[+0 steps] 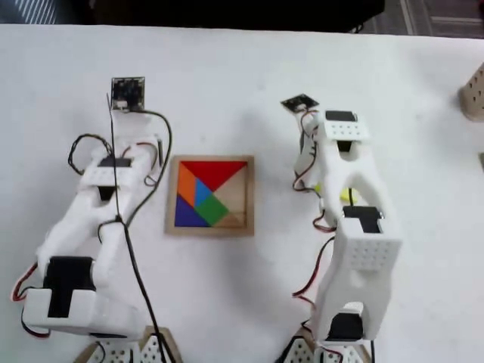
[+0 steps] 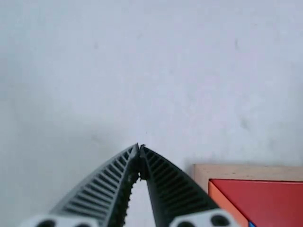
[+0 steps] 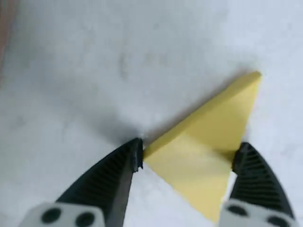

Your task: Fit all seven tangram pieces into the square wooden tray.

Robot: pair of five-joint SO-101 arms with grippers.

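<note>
One yellow triangle (image 3: 208, 137) — edges clamped by right gripper (image 3: 187, 152) — open table (image 3: 94, 71) around.

A matte white surface (image 1: 242, 68) lies under soft, even light, its far edge meeting a dark strip (image 1: 227, 11) of room, with a tan perforated block (image 1: 473, 94) at one side edge

Tray (image 2: 201, 171) cut by frame edge; yellow triangle (image 1: 345, 197) mostly behind right arm (image 1: 355, 178).
</note>
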